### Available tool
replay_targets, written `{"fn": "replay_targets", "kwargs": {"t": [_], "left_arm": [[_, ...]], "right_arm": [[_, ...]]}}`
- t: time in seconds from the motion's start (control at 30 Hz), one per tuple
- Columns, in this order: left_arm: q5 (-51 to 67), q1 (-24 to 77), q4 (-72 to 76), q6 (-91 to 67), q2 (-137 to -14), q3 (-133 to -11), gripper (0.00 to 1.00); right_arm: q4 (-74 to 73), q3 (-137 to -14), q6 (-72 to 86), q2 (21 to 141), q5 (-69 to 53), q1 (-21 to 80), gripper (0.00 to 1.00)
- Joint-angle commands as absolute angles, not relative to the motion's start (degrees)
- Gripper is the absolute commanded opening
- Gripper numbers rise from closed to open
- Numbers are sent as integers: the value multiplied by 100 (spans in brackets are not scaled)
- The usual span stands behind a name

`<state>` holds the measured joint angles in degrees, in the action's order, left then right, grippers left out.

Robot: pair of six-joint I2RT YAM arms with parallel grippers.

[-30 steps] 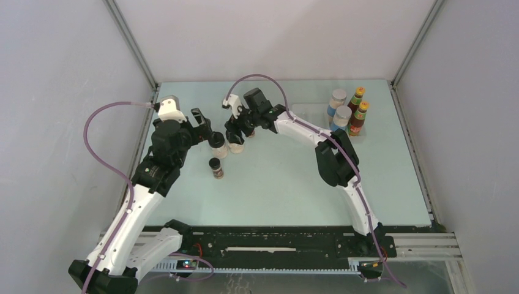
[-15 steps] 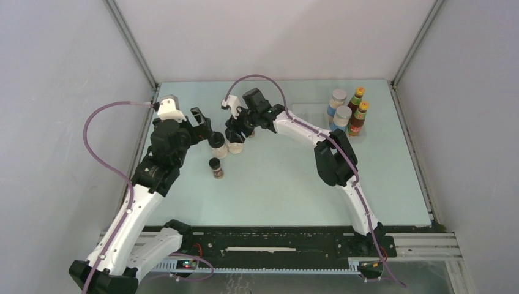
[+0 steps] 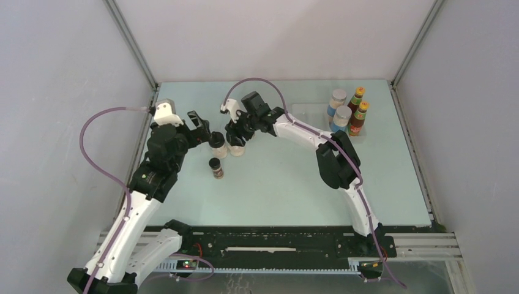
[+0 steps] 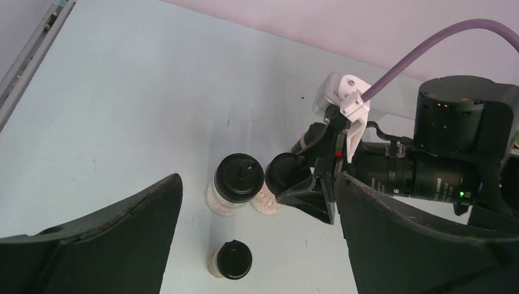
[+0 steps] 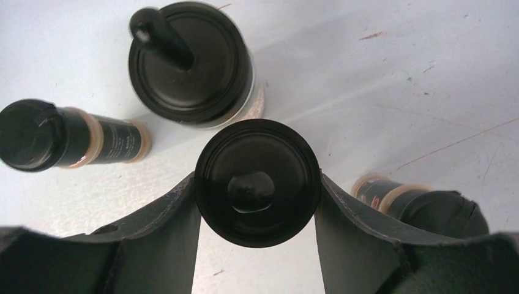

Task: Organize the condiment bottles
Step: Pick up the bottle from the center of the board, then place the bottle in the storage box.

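My right gripper [image 5: 257, 191] is shut on a black-lidded pale jar [image 5: 257, 177], its fingers pressed against both sides of the lid; from above the jar [image 3: 235, 147] stands left of the table's middle. A second black-lidded jar [image 3: 216, 144] stands touching or nearly touching it on its left. A tiny dark jar [image 3: 215, 167] stands just in front, and another tiny dark jar [image 5: 422, 205] peeks out behind my right finger. My left gripper [image 3: 201, 127] hovers open just left of the jars, which show between its fingers [image 4: 134, 233]. Two grey-lidded jars [image 3: 338, 98] and two red bottles [image 3: 359, 116] are grouped at the back right.
The metal frame rail [image 3: 150, 110] runs along the table's left edge, close to my left arm. My right arm's purple cable [image 3: 257, 78] arcs above the jars. The grey side walls [image 3: 61, 92] close in the table.
My right gripper has closed onto the black-lidded jar. My left arm has barely moved, still open. The bottles have not moved.
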<state>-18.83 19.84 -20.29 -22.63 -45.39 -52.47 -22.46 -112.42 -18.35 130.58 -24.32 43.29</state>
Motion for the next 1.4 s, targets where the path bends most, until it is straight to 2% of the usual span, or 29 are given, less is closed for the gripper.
{"fn": "replay_targets", "kwargs": {"t": [0.0,1.0,1.37], "left_arm": [[-1859,1951,-1951,-2406,-4444,-5116,98],[-1855,1951,-2017,-2499,-4242,-5020,97],[-1795,1951,-2029,-2460,-4125,-5010,97]], "right_arm": [[-2002,-11035,-1945,12265,-2264,4433,0],[-1554,-9218,-1661,9617,-819,4409,0],[-1419,-8763,-1195,9099,-67,3681,0]]}}
